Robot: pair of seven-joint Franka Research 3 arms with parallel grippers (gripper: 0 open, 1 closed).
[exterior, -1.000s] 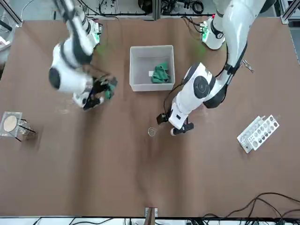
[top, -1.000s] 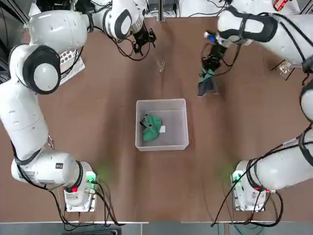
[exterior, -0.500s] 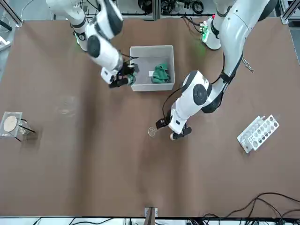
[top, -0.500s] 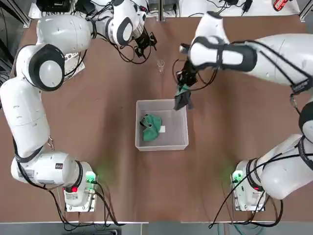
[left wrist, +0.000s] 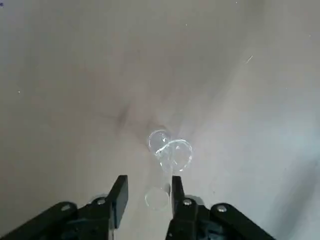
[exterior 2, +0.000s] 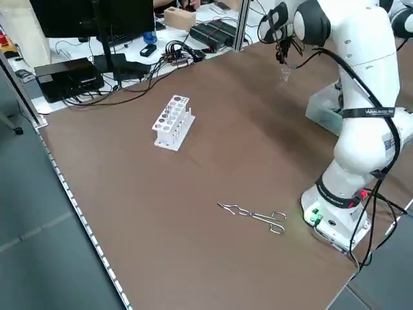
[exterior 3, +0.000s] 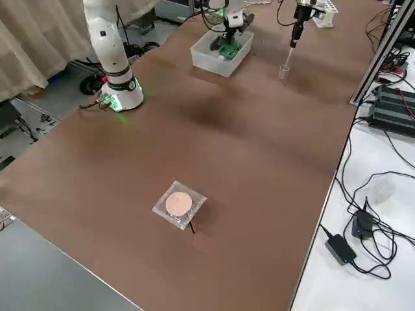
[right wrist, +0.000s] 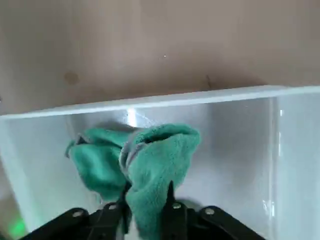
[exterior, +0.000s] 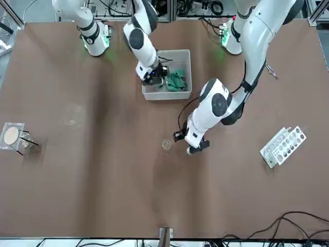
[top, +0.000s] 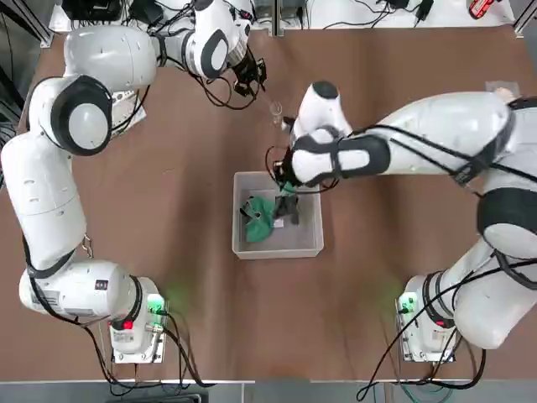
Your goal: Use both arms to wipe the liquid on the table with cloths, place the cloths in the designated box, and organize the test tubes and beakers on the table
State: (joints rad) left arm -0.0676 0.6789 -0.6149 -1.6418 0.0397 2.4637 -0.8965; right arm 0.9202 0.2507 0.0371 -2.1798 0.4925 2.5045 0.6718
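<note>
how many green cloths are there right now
2. One cloth lies on the floor of the box. The other cloth hangs inside the box, between the parting fingers of the right gripper. Nothing suggests another is hidden.

1. The right arm reaches across toward the table's middle, its wrist bent downward.
2. The right gripper hangs fingers-down, the fingers parting around green fabric.
3. The left arm stretches to the far side of the table, forearm curving inward.
4. The left gripper points down with its fingers parted.
</note>
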